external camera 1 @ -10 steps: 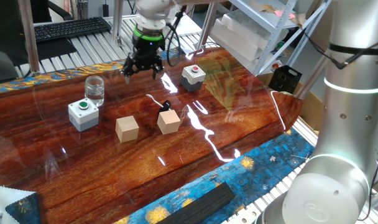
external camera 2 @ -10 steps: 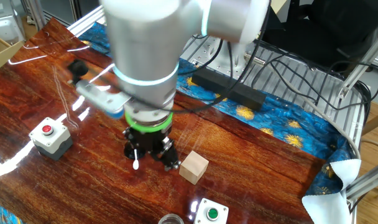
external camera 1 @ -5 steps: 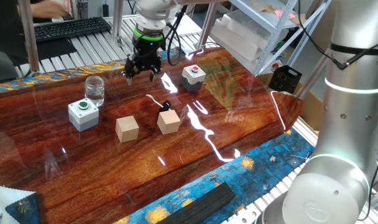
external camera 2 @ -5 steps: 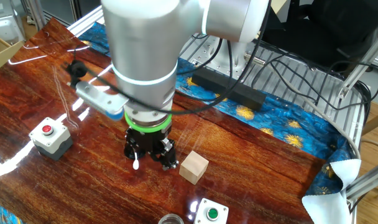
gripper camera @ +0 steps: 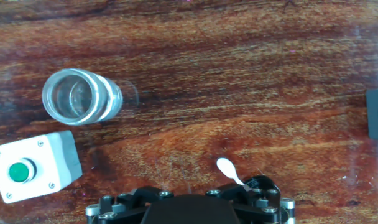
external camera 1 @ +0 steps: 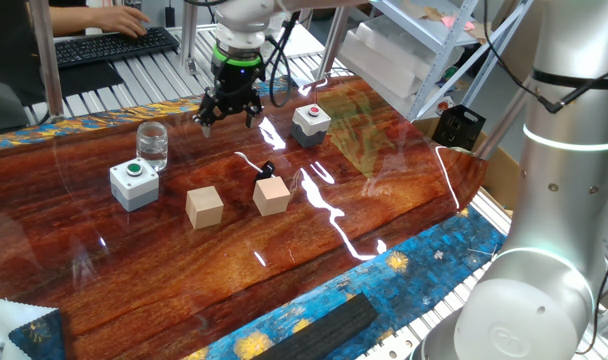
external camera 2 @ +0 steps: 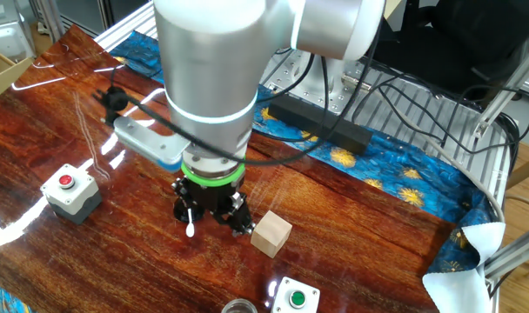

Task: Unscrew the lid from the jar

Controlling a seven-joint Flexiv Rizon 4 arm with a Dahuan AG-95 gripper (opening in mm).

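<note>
The jar point(external camera 1: 152, 145) is clear glass, stands upright at the back left of the table, and is open at the top. In the hand view the jar point(gripper camera: 81, 96) is at the upper left and its mouth is bare. The lid point(external camera 1: 266, 170), a small black cap, lies on the table touching the back of the right wooden cube point(external camera 1: 272, 195). My gripper point(external camera 1: 227, 112) hangs above the table, to the right of the jar and behind the lid, open and empty. It also shows in the other fixed view point(external camera 2: 212, 217). The hand view shows the hand's base point(gripper camera: 189, 208).
A grey box with a green button point(external camera 1: 134, 183) stands in front of the jar. A grey box with a red button point(external camera 1: 310, 123) stands right of the gripper. A second wooden cube point(external camera 1: 204, 207) sits left of the first. A metal shelf rack point(external camera 1: 424, 50) stands behind.
The arm has shifted very slightly above the table. The jar, lid, cubes and button boxes have not moved.
</note>
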